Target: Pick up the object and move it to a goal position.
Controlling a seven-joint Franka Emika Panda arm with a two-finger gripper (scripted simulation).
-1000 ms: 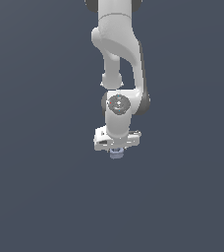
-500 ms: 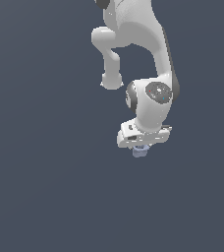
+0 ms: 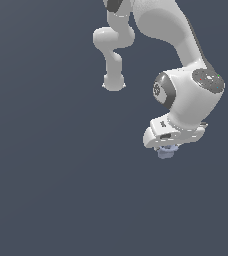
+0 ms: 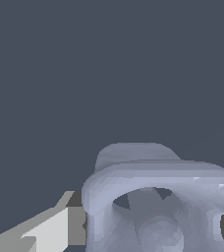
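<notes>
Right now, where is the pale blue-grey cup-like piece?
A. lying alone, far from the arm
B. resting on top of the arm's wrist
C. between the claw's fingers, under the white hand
C: the cup-like piece sits in the claw, and the wrist view shows fingers on both sides.

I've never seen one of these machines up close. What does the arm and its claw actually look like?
The arm is glossy white, built of rounded, tube-like segments joined by bulging joints. One joint has a dark grey round cap; another carries a grey disc with tiny red and green dots. The claw is a flat white block with short pale fingers. No cables show.
</notes>
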